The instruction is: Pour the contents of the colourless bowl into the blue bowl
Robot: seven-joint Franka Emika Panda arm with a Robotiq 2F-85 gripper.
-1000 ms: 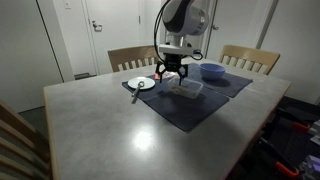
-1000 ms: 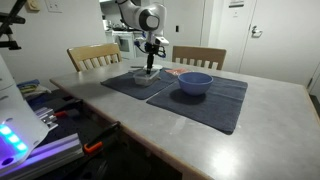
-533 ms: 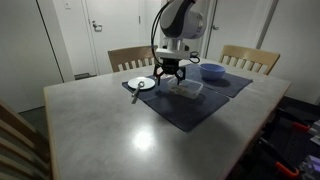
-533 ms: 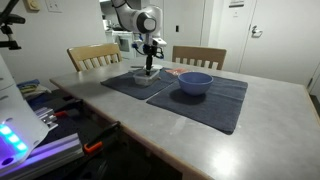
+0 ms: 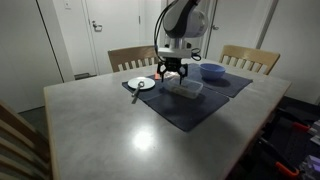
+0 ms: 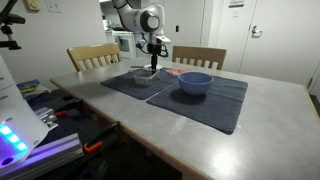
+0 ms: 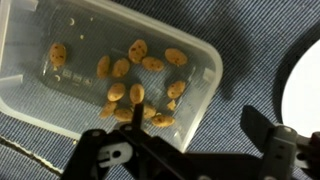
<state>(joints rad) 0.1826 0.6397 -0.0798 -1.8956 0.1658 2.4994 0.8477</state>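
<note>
Clear plastic lies right beneath the pincer (image 7: 190, 152): the shallow, round-cornered see-through container (image 7: 60, 95) sits flat on the dark blue cloth mat (image 7: 250, 60). Its tan nut-like pieces (image 7: 120, 68) are all inside, and its near corner falls between the two black fingers. Those fingers stand wide apart and hold nothing. Over the last second the pincer has only drifted a touch sideways in an exterior view (image 6: 155, 66), and the container has not stirred. I judge the grasp unmade and the pouring not begun. Just beside the pincer is the white round plate (image 7: 305, 90), cut off by the picture's edge. On the pincer's opposite side, well apart on a separate dark mat, stands the round mid-blue bowl (image 5: 211, 71). Both fingertips show in the wrist view, one of them right over the container. The container's far end is cropped. In both exterior views the container shows plainly as a clear box, but the bowl's inside cannot be made out.
</note>
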